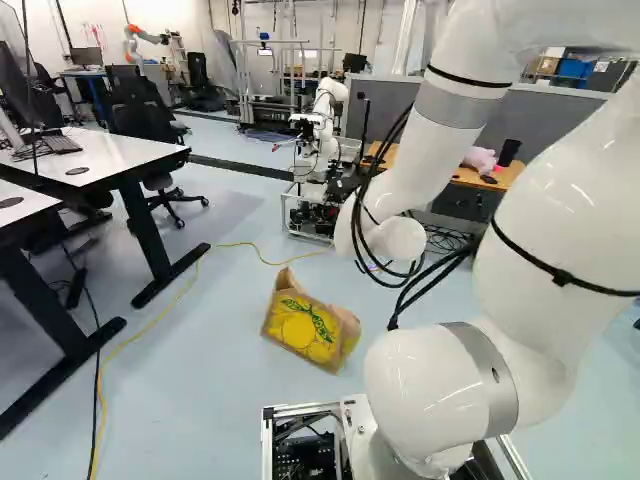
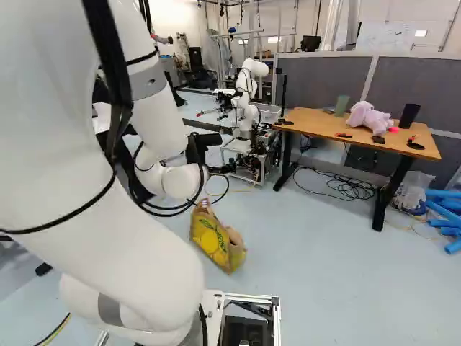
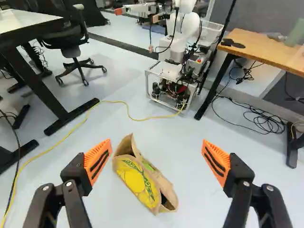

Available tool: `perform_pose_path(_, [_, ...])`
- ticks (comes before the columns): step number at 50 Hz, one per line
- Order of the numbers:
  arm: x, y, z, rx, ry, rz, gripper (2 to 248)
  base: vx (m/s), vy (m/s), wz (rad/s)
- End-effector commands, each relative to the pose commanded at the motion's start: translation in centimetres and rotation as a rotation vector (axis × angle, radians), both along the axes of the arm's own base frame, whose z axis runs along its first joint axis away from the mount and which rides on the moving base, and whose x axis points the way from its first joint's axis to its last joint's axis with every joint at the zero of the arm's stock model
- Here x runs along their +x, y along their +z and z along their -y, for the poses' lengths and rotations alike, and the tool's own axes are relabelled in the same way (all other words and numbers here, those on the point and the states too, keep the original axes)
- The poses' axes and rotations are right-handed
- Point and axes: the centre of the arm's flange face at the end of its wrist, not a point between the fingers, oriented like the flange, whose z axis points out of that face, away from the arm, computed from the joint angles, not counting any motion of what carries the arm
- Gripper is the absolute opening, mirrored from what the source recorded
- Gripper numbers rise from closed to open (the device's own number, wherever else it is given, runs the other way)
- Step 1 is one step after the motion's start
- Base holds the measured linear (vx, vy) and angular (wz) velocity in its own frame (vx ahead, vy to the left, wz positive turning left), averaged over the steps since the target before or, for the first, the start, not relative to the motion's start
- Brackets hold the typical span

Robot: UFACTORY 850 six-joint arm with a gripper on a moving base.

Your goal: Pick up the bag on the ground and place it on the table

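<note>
A brown paper bag [image 1: 308, 322] with yellow print and green leaves rests slumped on the floor ahead of the arm; it also shows in the right base view [image 2: 216, 241]. Part of my black gripper [image 2: 207, 141] peeks out beyond the wrist, its fingertips hard to make out there. In the wrist view the gripper [image 3: 156, 161] is open wide, with nothing between its orange pads. Ahead of it and lower, the bag [image 3: 142, 179] appears in the gap, closer to one finger, untouched. A wooden table [image 2: 324, 124] holds a pink plush toy [image 2: 369, 117] and dark items.
Another robot [image 2: 248, 108] on a wheeled frame stands beyond the bag. White-topped desks [image 1: 95, 155] and a black office chair [image 3: 71, 45] are to the left. A yellow cable [image 3: 71, 128] crosses the floor. Black cables [image 2: 349, 186] lie under the wooden table, blue tubes [image 2: 443, 209] beside it.
</note>
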Motion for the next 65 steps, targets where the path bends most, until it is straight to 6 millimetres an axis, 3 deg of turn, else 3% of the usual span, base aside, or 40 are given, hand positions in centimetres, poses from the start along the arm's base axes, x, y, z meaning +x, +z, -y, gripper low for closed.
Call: perform_pose_path(65, [6.7, -8.2, -2.4, -0.055, 0.158, -0.29, 247, 0.0, 0.0, 0.0])
